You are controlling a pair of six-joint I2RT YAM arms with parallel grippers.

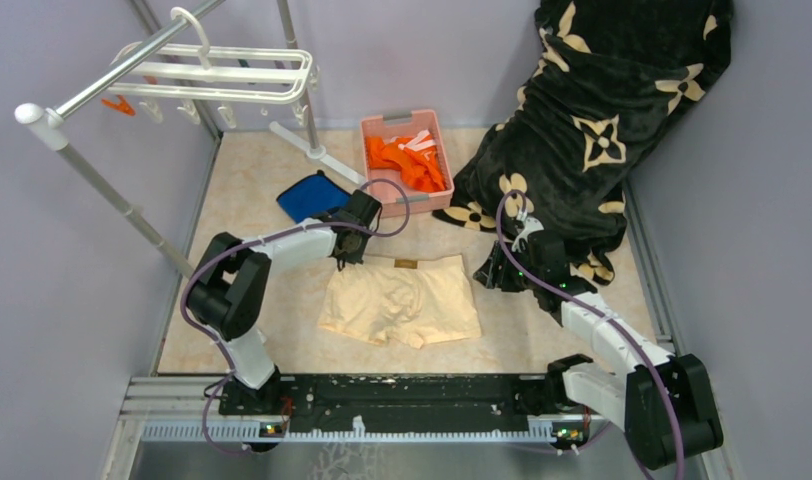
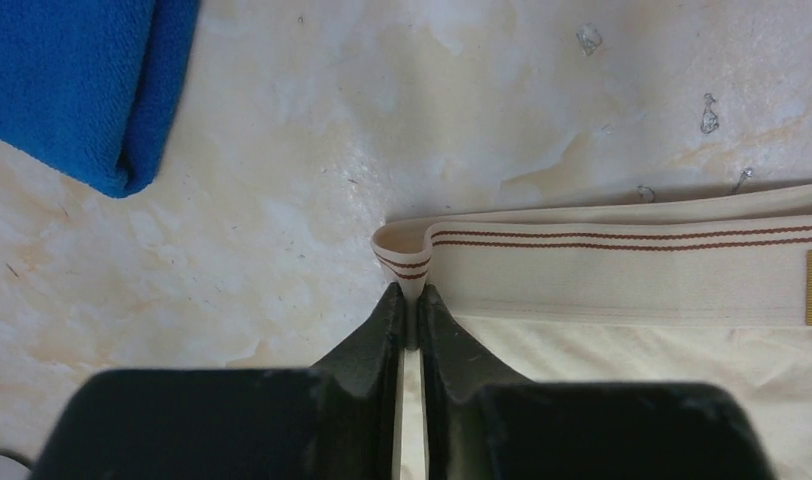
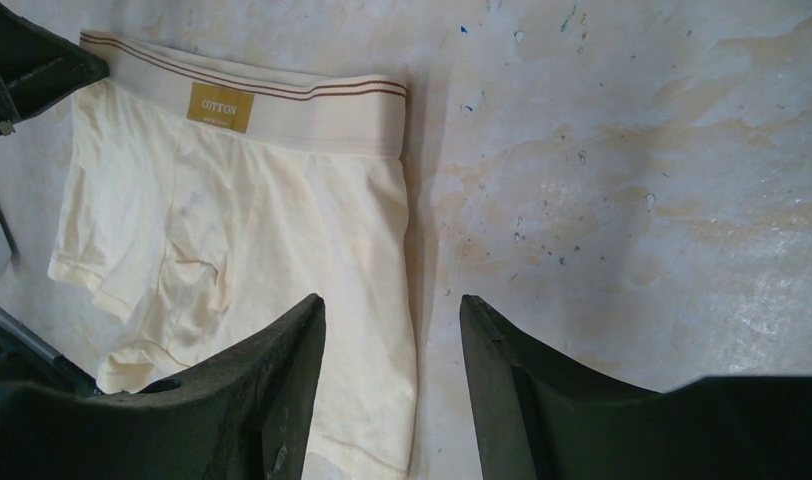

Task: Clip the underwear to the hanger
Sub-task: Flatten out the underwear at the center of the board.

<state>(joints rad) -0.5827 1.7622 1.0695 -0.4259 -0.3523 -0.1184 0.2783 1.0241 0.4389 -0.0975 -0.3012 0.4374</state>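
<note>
Grips the waistband corner of the pale peach soft-fabric boxer-brief underwear [image 1: 402, 300] with the left pincer [image 2: 410, 295], garment spread flat on the marbled beige worktop [image 1: 250, 175]. Holds the right pincer [image 3: 392, 302] agape over its opposite edge.

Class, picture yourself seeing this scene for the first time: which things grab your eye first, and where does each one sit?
The pale underwear lies flat in the middle of the table, the left gripper pinching its waistband corner. A black blanket with beige flowers is heaped at the far right, with a pink basket of orange clothes beside it. The white hanger hangs on the rack pole at the far left.
</note>
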